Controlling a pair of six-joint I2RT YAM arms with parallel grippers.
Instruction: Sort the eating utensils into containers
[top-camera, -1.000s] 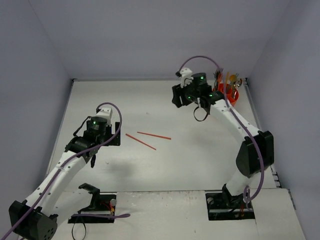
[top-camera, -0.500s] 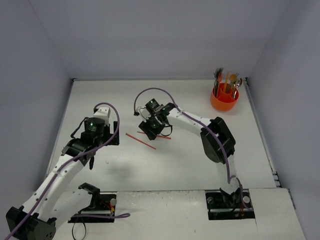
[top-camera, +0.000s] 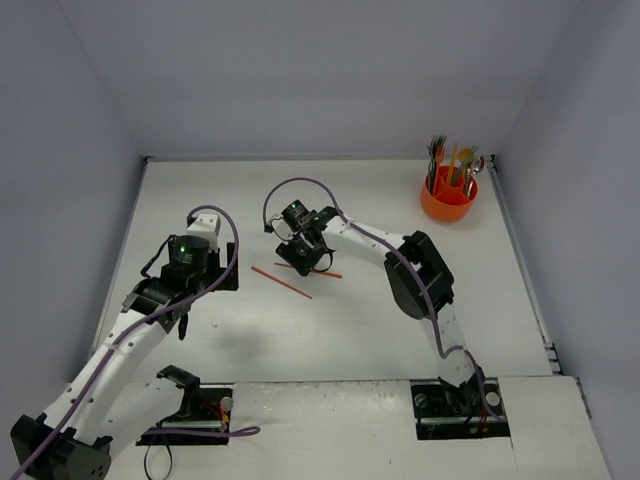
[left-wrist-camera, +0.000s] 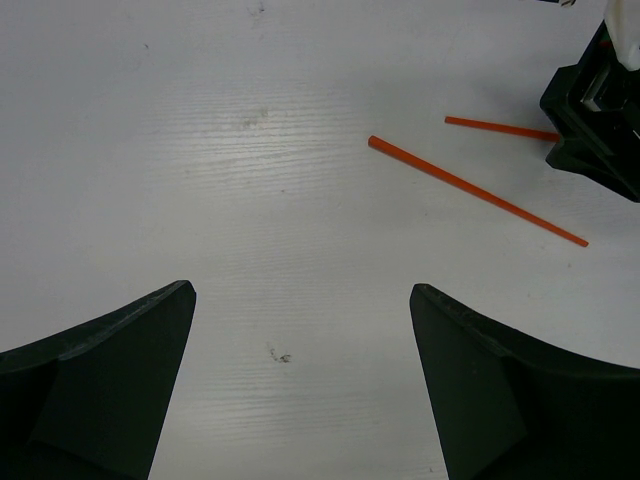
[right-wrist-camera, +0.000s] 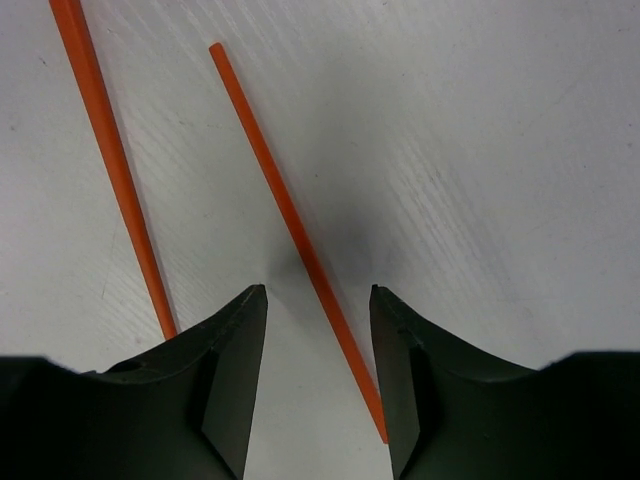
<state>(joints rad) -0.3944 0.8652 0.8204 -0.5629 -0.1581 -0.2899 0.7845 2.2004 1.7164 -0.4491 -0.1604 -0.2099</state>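
Observation:
Two thin orange sticks lie mid-table. The farther stick (right-wrist-camera: 290, 215) runs between the fingers of my right gripper (right-wrist-camera: 317, 290). That gripper is low over the table and open, its pads apart from the stick. In the top view the right gripper (top-camera: 305, 258) covers part of this stick (top-camera: 328, 273). The nearer stick (top-camera: 281, 282) (right-wrist-camera: 110, 170) lies just beside it. My left gripper (left-wrist-camera: 300, 288) hangs open over bare table, left of both sticks (left-wrist-camera: 475, 190). The orange container (top-camera: 448, 203) at the back right holds several upright utensils (top-camera: 455, 165).
Grey walls close the table on the left, back and right. The right arm stretches across the middle of the table from its base (top-camera: 460, 405). The left arm's base (top-camera: 185, 415) sits at the near edge. A black cable clamp (top-camera: 180, 380) stands by it.
My right arm swung from beside the orange container to the sticks mid-table and came down over the farther one, its jaws narrowing a little. The left arm barely moved.

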